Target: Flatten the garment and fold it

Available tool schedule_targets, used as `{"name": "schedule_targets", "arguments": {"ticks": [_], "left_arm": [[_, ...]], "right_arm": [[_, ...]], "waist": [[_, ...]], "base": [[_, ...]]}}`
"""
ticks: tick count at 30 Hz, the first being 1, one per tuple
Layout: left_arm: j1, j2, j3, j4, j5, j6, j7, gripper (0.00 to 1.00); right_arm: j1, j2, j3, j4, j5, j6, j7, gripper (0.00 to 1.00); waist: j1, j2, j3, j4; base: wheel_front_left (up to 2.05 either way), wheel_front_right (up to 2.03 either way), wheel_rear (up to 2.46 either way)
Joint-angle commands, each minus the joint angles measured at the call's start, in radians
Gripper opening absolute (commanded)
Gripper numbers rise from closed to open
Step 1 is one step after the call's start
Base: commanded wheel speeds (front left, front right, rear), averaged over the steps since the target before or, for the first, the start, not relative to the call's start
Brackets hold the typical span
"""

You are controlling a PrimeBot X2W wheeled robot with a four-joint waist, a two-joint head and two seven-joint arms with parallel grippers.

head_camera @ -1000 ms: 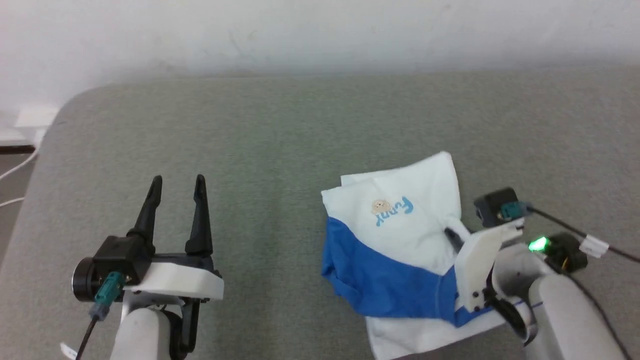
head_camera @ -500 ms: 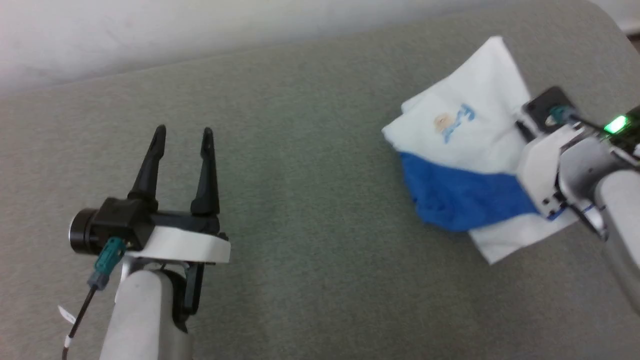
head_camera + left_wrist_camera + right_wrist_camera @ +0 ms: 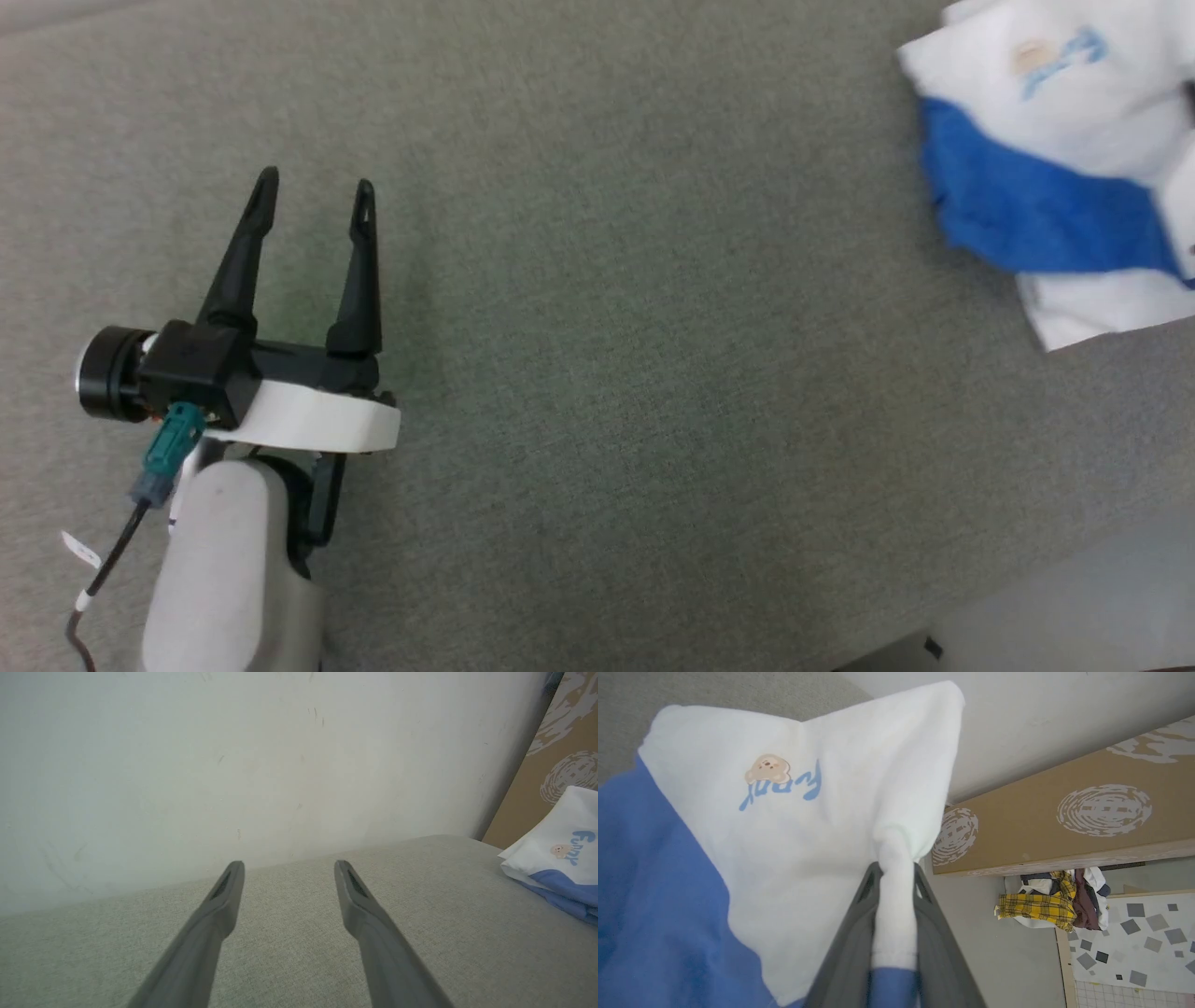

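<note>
The garment (image 3: 1046,140), white with a broad blue band and a small blue print, lies bunched at the upper right edge of the head view. In the right wrist view my right gripper (image 3: 894,870) is shut on a pinched fold of the garment's (image 3: 808,826) white cloth. My left gripper (image 3: 316,187) is open over bare padding at the left, far from the cloth. The left wrist view shows the left gripper (image 3: 288,865) with nothing between its fingers and the garment (image 3: 560,858) far to the right.
The grey padded table (image 3: 653,327) stretches between the left gripper and the garment. Its edge and pale floor (image 3: 1074,607) show at the lower right. A cardboard box (image 3: 1064,821) and a pile of clothes (image 3: 1055,900) lie on the floor beyond the table. A wall (image 3: 233,765) backs the table.
The head camera has tilted down and turned, so the wall has left the picture. The gap between my left gripper and the garment has widened, the garment going right in the right gripper's grip.
</note>
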Motion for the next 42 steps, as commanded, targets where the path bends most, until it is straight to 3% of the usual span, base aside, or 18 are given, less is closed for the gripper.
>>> {"name": "schedule_targets", "arguments": {"ticks": [1,15,16,17,18,23,28,36,42], "left_arm": [[-0.019,0.013,-0.001,-0.008,0.009,-0.005,-0.004,1.0],[-0.022,0.046,0.003,-0.046,0.007,0.005,0.01,1.0],[-0.021,0.045,0.002,-0.044,0.006,0.006,0.009,1.0],[-0.019,0.044,0.001,-0.041,0.004,0.007,0.009,1.0],[-0.017,0.043,0.001,-0.037,0.003,0.009,0.008,1.0],[-0.004,0.018,-0.01,-0.003,-0.014,0.014,0.001,1.0],[0.03,-0.01,-0.011,0.038,-0.036,0.025,-0.004,1.0],[0.12,-0.046,0.007,0.057,-0.077,0.038,-0.004,1.0],[0.163,-0.062,0.009,0.077,-0.101,0.042,-0.005,1.0]], "right_arm": [[-0.026,-0.003,-0.034,0.021,-0.021,-0.002,-0.017,0.0],[-0.063,0.05,-0.365,0.1,-0.247,-0.002,-0.119,0.0],[-0.061,0.056,-0.384,0.104,-0.259,-0.002,-0.121,0.14],[-0.058,0.06,-0.401,0.11,-0.269,-0.002,-0.124,0.45],[-0.055,0.064,-0.424,0.115,-0.277,-0.002,-0.125,1.0],[-0.024,0.072,-0.472,0.112,-0.321,-0.002,-0.173,1.0],[0.023,0.091,-0.477,0.09,-0.291,-0.002,-0.23,1.0],[0.155,0.139,-0.403,-0.008,-0.144,-0.002,-0.301,1.0],[0.327,0.199,-0.378,-0.203,0.015,-0.002,-0.31,1.0]], "waist": [[-0.0002,-0.0001,0.07,-0.011],[-0.0002,-0.0001,0.135,0.079],[-0.0002,-0.0001,0.131,0.081],[-0.0002,-0.0001,0.124,0.084],[-0.0002,-0.0001,0.116,0.085],[-0.0002,-0.0001,0.036,0.102],[-0.0002,-0.0001,-0.083,0.129],[-0.0002,-0.0001,-0.264,0.197],[-0.0002,-0.0001,-0.354,0.265]], "base": [[0.0,0.0,0.0],[0.0,0.0,0.0],[0.0,0.0,0.0],[0.0,0.0,0.0],[0.0,0.0,0.0],[0.0,0.0,0.0],[0.0,0.0,0.0],[0.0,0.0,0.0],[0.0,0.0,0.0]]}}
